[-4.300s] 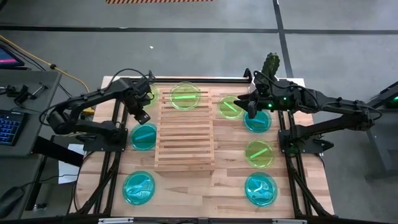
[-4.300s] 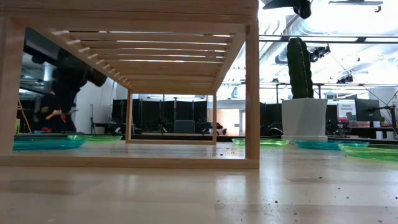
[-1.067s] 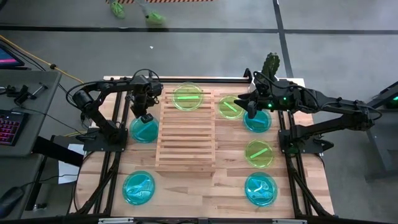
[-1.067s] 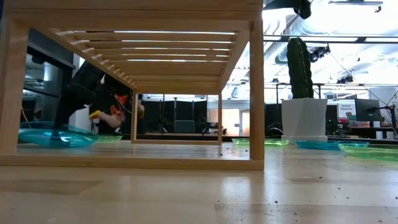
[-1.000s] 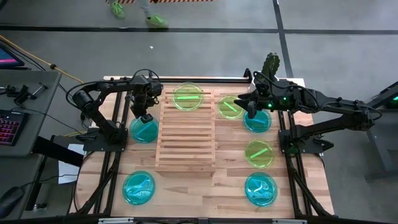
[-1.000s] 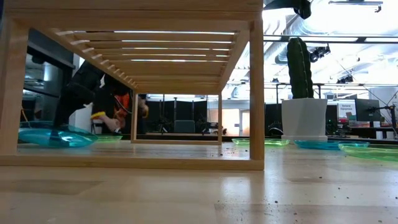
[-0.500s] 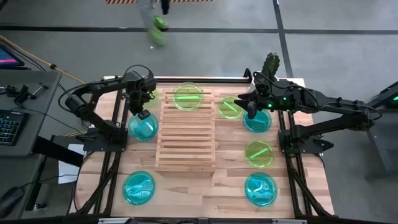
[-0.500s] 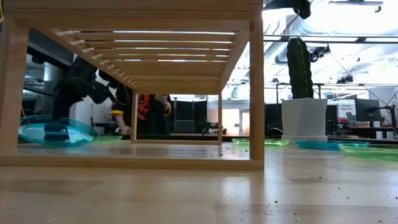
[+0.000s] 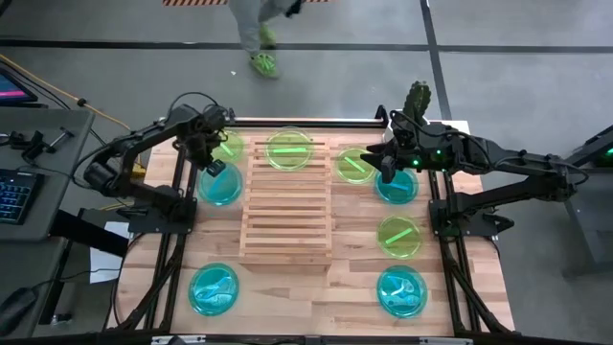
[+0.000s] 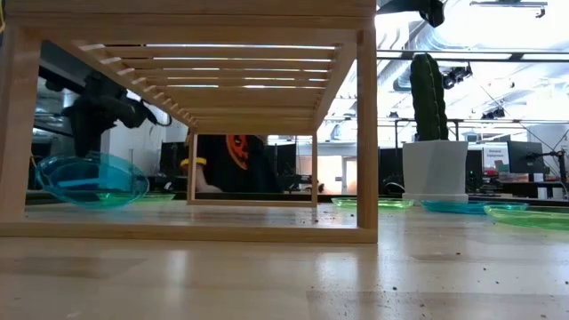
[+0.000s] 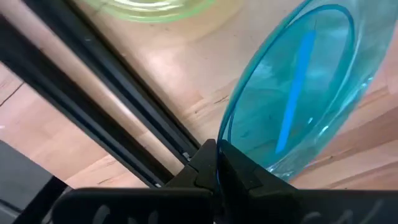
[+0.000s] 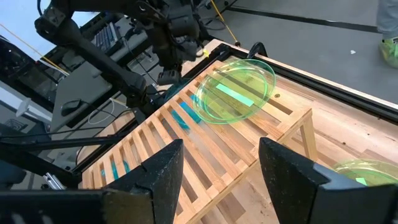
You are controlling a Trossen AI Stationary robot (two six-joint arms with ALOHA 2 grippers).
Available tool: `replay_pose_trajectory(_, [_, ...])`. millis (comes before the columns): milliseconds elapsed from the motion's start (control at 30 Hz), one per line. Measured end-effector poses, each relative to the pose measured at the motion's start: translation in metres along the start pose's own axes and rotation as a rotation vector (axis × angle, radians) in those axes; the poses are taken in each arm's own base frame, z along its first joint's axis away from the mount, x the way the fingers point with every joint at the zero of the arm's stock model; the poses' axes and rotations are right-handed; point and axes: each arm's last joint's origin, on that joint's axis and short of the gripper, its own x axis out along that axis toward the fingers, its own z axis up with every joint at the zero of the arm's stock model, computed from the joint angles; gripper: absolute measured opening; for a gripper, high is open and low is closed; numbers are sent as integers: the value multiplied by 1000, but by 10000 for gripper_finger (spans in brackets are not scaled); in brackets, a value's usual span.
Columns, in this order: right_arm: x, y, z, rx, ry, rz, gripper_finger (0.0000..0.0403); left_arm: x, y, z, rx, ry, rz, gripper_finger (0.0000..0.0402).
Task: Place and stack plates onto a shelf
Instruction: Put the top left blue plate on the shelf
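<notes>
Left gripper point(image 9: 213, 167) pinching rim of cyan plate point(image 9: 221, 187), lifted off table beside shelf point(image 9: 285, 206) left edge.

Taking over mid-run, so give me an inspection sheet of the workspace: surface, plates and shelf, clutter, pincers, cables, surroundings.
Surface: plank table, specks near the low camera.
Job's things: shelf carries one green plate; blue plate lifted, tilted; other plates lie around.
Clutter: potted cactus at the far right corner.
Pincers: left pincer shut on the blue plate's rim; right pincer open, over the far-right plates.
Cables: loops on the left arm.
Surroundings: a person walking behind the table.
</notes>
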Motion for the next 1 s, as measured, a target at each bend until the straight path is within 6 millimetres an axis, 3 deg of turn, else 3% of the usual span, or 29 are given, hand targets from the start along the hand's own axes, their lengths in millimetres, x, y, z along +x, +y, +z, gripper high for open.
replay_pose_trajectory(367, [0, 0, 0, 1, 0, 0, 193, -55, 20, -21, -162, -256, -52, 0])
replay_pose_trajectory(1000, [0, 0, 0, -27, 7, 11, 193, -147, 27, -61, -359, -676, 9, 0])
